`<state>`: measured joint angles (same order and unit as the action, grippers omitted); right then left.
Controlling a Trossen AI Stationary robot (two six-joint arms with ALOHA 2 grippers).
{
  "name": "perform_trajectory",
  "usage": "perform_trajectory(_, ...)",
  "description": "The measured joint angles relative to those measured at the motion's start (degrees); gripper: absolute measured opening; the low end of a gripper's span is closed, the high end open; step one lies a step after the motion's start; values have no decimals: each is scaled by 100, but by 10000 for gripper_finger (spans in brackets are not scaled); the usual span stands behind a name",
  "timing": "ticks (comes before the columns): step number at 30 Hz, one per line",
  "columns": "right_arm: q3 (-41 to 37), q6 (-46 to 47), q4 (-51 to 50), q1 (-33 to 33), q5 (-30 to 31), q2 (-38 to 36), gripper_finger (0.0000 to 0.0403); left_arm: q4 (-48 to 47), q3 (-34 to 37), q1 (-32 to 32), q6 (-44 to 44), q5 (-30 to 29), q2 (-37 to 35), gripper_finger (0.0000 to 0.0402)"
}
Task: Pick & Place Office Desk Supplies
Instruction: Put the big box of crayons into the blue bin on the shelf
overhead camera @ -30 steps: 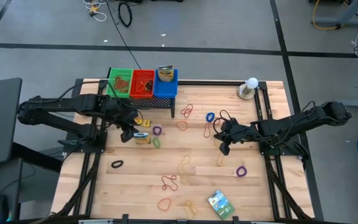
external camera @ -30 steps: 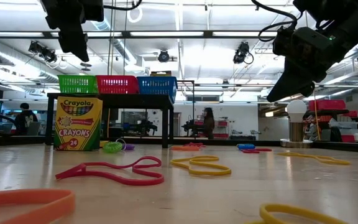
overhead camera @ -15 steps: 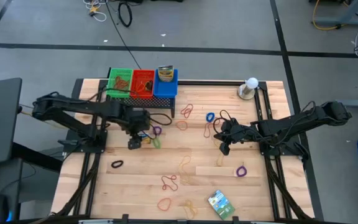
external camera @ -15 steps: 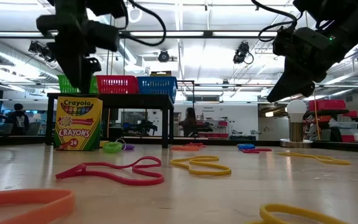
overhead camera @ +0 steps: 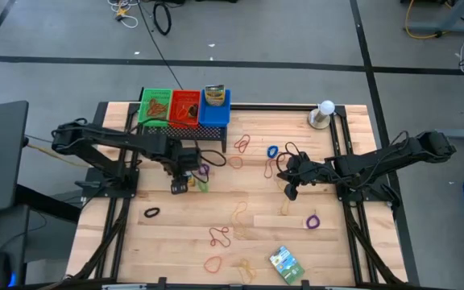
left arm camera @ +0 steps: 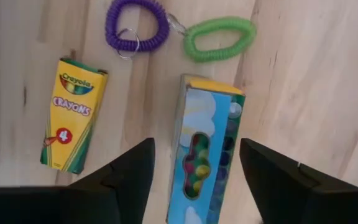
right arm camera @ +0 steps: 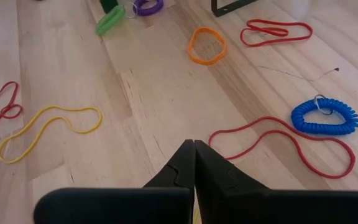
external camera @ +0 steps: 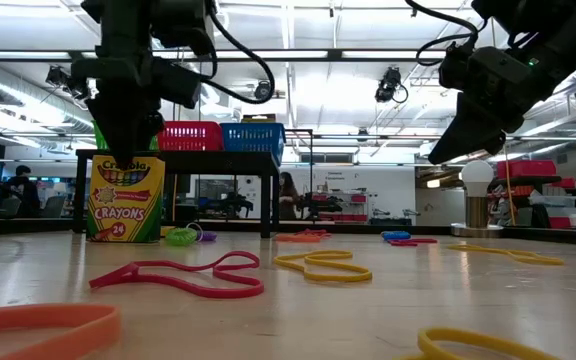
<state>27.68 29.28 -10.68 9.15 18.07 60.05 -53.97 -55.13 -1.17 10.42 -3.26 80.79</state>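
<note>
Right now we have our left gripper [left arm camera: 191, 168] poised above the crayon box [left arm camera: 207, 155] with the blue, windowed face, its fingers [left arm camera: 129, 171] spread wide on either side of the box and holding nothing. In the high view this puts the left gripper [overhead camera: 180, 179] near the middle-left of the worktop [overhead camera: 176, 242], just in front of the black rack [overhead camera: 185, 129] that carries the green, red and blue baskets. A smaller crayon box [left arm camera: 73, 115] lies flat just beside the targeted one, and a purple coil loop [left arm camera: 135, 25] and a green coil loop [left arm camera: 219, 38] sit just beyond it.

We judge the step in hand to be the approach to a grasp on the windowed box. The next move calls for a straight descent that keeps the box centred between the fingers across its narrow width, then a close. The neighbouring small box is near enough that one finger could nudge it, so alignment matters.

Our right gripper [right arm camera: 194, 163] waits over the right half of the worktop, fingers pressed together and empty, with a red band [right arm camera: 278, 140] and a blue coil [right arm camera: 325, 115] lying ahead of it. Many bands and a green packet [overhead camera: 284, 263] remain scattered, so we think the task has far to go.
</note>
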Motion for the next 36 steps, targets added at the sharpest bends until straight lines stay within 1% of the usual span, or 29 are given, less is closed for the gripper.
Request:
perform_trajectory(5, 0, -7, 7, 0, 67, 0, 5, 6, 0, -4, -121, -145, 107, 187)
perform_trajectory(9, 0, -2, 7, 0, 81, 0, 5, 1, 0, -2, -158, -142, 105, 141)
perform_trajectory(13, 0, -3, 7, 0, 79, 0, 5, -61, -18, 7, -286, -130, 22, 103)
perform_trajectory(16, 0, -2, 7, 0, 79, 0, 5, -281, -337, 6, -396, -123, -145, 86)
perform_trajectory(19, 0, 0, 6, 0, 79, 0, 5, -734, -1089, -6, -665, -155, -326, 83)
perform_trajectory(22, 0, 0, 7, 0, 76, 0, 5, -1281, -2107, -142, -1095, -305, -343, 83)
perform_trajectory(26, 0, 0, 7, 0, 76, 0, 5, -1821, -3473, -667, -1505, -425, -181, 83)
perform_trajectory(29, 0, 0, 8, 0, 76, 0, 5, -2086, -4366, -1127, -1848, -658, 90, 83)
perform_trajectory(33, 0, -3, 9, 0, 76, 0, 5, -1984, -5217, -1615, -2419, -1040, 525, 82)
perform_trajectory(36, 0, -1, 11, 0, 76, 0, 5, -1648, -5539, -1908, -2829, -988, 921, 82)
